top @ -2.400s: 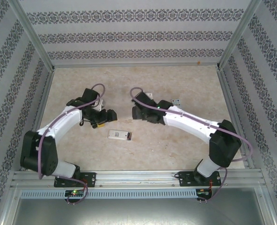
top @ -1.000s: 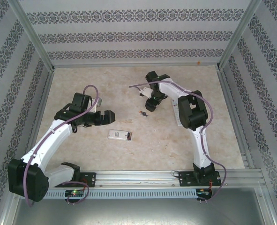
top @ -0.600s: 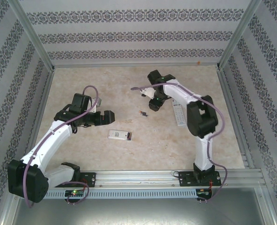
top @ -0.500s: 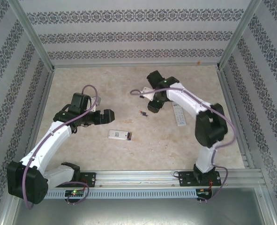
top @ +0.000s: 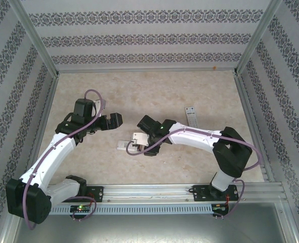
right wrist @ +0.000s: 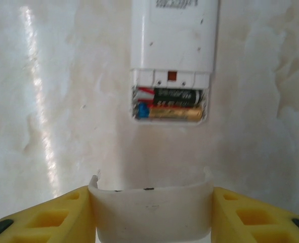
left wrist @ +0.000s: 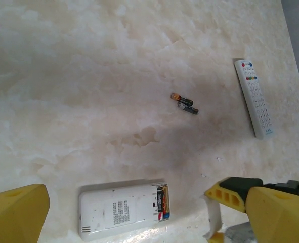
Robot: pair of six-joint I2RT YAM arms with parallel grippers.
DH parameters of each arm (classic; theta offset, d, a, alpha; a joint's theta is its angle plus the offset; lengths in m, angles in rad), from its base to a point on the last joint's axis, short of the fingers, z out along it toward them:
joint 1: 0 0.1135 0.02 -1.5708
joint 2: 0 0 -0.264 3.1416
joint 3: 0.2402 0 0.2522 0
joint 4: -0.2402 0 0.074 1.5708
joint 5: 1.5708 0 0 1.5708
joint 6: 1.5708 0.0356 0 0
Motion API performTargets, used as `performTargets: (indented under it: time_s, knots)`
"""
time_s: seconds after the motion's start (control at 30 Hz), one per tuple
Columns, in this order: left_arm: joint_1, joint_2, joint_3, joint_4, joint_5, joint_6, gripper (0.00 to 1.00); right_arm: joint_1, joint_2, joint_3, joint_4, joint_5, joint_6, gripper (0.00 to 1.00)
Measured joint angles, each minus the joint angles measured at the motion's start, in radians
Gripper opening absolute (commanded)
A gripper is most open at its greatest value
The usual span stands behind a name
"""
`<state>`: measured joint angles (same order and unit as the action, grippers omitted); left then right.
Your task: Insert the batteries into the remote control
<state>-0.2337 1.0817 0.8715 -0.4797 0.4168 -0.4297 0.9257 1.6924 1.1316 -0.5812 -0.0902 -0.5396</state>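
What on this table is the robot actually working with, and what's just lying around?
Part of the job: the shorter, wider remote, its open compartment already holding its own cells; the right gripper, shut on a white cover (whose, I cannot tell).
Just lying about: the two loose batteries; the long slim remote.

The right gripper (top: 139,143) grips a white piece (top: 137,137) just beside a short white remote (top: 122,145), toward the near edge of the table (top: 139,91). The long remote (top: 190,116) lies nearer the right edge. The left gripper (top: 114,121) hangs with its jaws apart.
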Motion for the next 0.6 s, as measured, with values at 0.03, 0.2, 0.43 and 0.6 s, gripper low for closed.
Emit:
performTargets:
  time_s: [0.03,0.2,0.43,0.6]
  knots:
    - [0.000,-0.001,-0.003,0.003,0.000,-0.003,1.00,0.000,0.014,0.001,0.016,0.003,-0.008,0.51]
    - [0.023,-0.007,-0.030,0.008,0.013,-0.035,1.00,0.000,0.083,0.021,0.052,0.000,-0.019,0.52]
    - [0.087,0.018,-0.030,-0.007,0.018,-0.081,1.00,0.000,0.163,0.094,0.070,-0.008,-0.008,0.52]
    - [0.139,0.038,-0.036,-0.029,0.024,-0.105,1.00,0.002,0.183,0.111,0.077,-0.024,0.011,0.54]
